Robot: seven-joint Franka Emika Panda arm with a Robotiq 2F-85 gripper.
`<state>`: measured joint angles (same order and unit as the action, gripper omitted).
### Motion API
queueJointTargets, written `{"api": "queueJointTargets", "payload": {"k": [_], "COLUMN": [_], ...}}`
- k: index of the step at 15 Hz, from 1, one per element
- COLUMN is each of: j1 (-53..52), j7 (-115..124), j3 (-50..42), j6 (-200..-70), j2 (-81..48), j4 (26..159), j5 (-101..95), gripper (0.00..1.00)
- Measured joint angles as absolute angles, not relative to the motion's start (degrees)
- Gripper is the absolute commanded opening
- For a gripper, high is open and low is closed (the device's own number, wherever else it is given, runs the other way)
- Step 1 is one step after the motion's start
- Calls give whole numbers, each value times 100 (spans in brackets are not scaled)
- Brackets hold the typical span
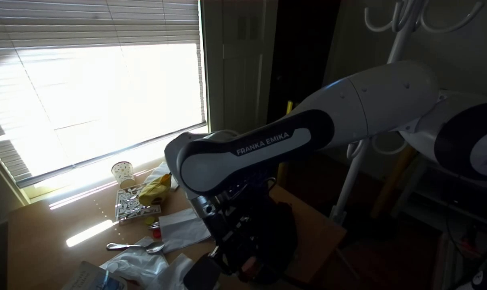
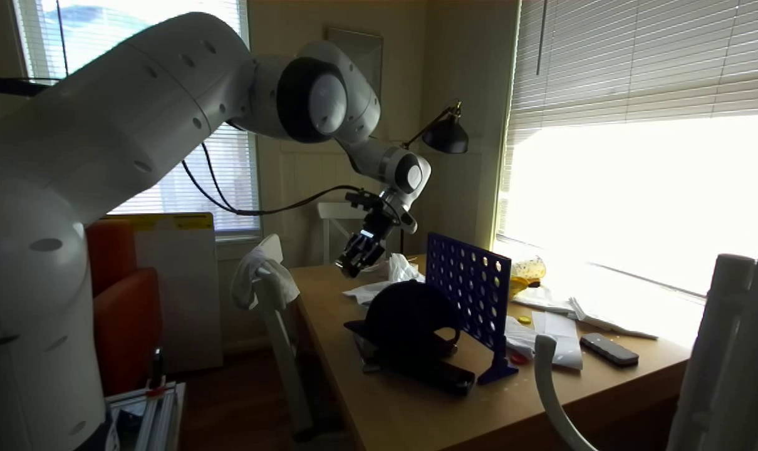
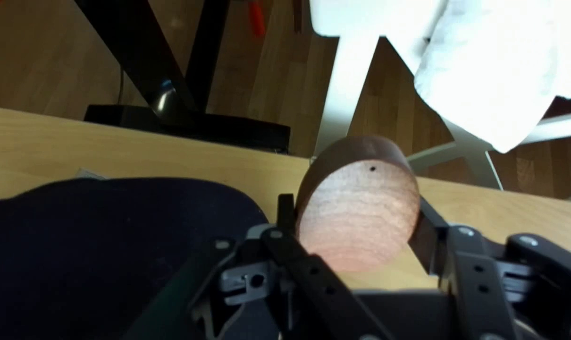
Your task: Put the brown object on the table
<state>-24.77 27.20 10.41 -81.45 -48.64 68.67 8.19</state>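
The brown object [image 3: 358,212] is held between the fingers [image 3: 285,213], touching both.

Looking down, an exterior view faces a window [image 1: 106,96] at 10 o'clock, the arm [image 1: 291,133] close up from 3 o'clock to centre, the table [image 1: 34,245] at 8 o'clock. An exterior view along the table faces a lamp [image 2: 446,136] at 1 o'clock, the arm near at 9 o'clock. Both exterior views share arm, table, window and cup [image 1: 123,174]. The wrist view peers down close past the gripper [image 3: 356,215] at 5 o'clock, sharing a draped chair [image 2: 286,354] with an exterior view.
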Motion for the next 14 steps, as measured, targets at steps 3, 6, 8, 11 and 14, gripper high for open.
{"api": "queueJointTargets", "payload": {"k": [3,6,8,11,14], "j1": [-2460,-2475,-2484,-2558,-2696], "j7": [2504,2306,2205,2138,2099], "j3": [1049,1071,1128,1201,1214], "j6": [-7371,-6890,-6546,-6088,-5738], "j2": [-5131,-5465,-5791,-6371,-6895], "j4": [6599,6198,5835,5227,4634], "j5": [987,1002,1002,1000,995], "gripper": [34,34,34,34,34]}}
